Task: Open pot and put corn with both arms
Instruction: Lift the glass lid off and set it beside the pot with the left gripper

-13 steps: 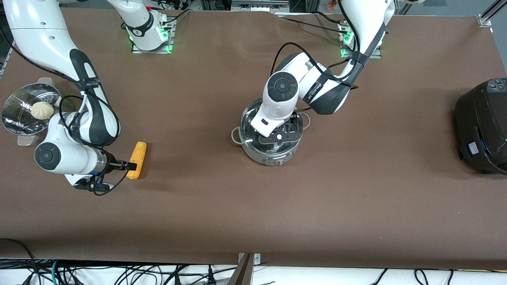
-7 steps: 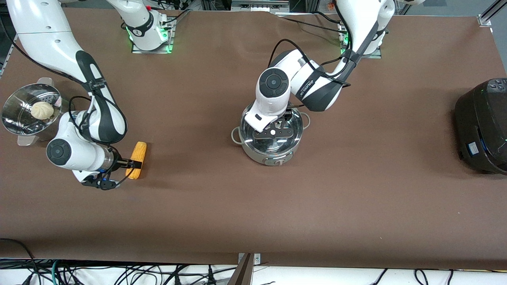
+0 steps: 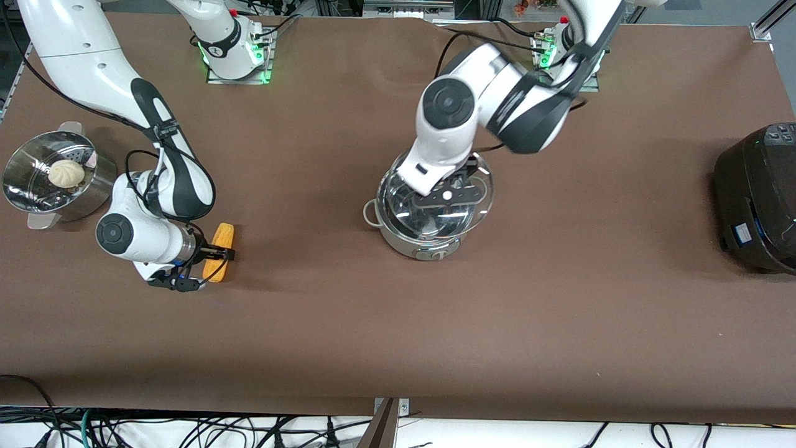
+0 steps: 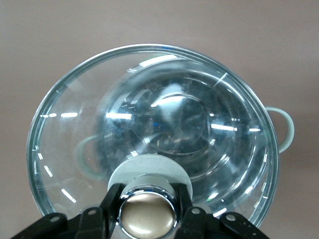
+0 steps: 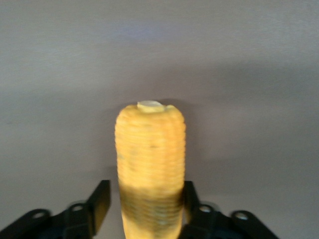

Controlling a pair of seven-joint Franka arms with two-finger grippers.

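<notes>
Meanwhile right gripper is closing around corn, long axis toward front camera; left gripper grips lid knob over pot.

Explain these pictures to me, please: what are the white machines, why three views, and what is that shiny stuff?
The white machines are two robot arms bolted at the table's edge, each ending in a two-fingered hand. The wide picture comes from a high camera facing them; the two close-ups come from small cameras on each arm's wrist.

The left hand grips the knob of a glass lid and holds it lifted, tilted over the steel pot. The right hand is closing around a corn cob, toward the right arm's end of the table.

Also there: a steel steamer bowl with a white bun inside, and a black cooker at the left arm's end.
</notes>
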